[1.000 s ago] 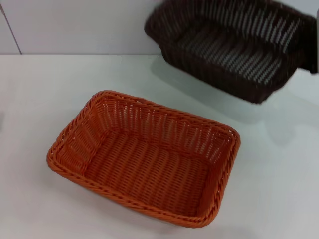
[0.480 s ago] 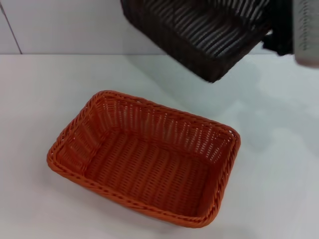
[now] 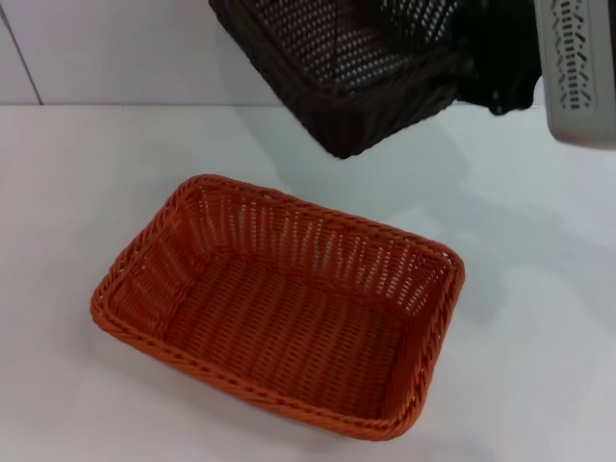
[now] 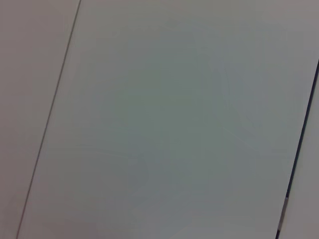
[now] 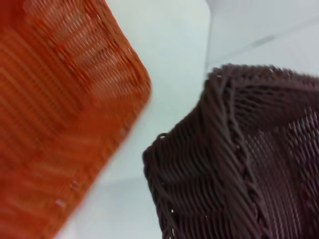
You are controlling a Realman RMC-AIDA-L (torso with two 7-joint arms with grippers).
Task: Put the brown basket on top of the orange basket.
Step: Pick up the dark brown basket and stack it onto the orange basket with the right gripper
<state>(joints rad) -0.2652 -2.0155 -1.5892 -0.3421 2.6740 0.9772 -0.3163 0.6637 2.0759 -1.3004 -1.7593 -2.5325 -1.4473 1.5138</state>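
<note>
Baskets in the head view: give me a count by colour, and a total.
Brown basket, lifted clear of the table: 1
Orange basket, resting on the white table: 1
Total: 2 baskets

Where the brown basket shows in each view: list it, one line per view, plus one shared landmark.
Head view: the brown basket is at the top centre, lifted and tilted, above the table's far side.
Left wrist view: not in it.
Right wrist view: it fills the lower right of the picture.
Shared landmark: the orange basket, also in the right wrist view.
</note>
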